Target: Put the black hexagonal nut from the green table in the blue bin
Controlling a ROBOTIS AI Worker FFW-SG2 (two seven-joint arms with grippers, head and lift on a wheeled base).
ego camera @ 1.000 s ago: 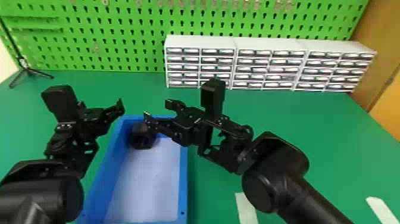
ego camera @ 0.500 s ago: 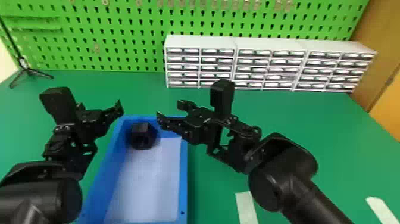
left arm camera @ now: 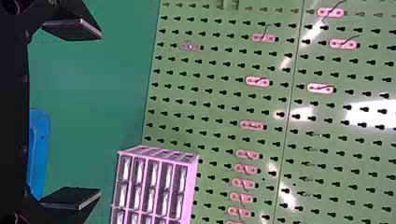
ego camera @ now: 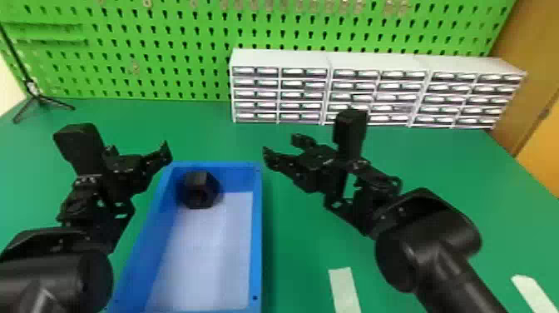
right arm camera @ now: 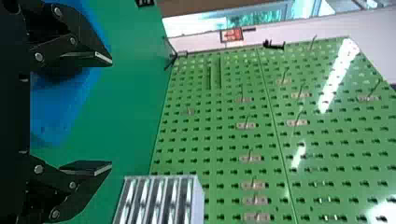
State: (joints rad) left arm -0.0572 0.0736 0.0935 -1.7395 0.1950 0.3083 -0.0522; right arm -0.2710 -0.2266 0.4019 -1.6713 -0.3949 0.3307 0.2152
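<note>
Black hexagonal nut lying in the blue bin, both grippers empty.
It's tucked in the bin's far left corner, on the green bench; the left gripper hangs spread by the bin's far left side, the right gripper, fingers parted too, off the far right.

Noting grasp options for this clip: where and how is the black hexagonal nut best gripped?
Probably by two opposite flat sides, coming from above: the black hexagonal nut has a faceted outline offering flats, and it sits near the far left corner of the blue bin, whose walls would hinder a sideways approach.
</note>
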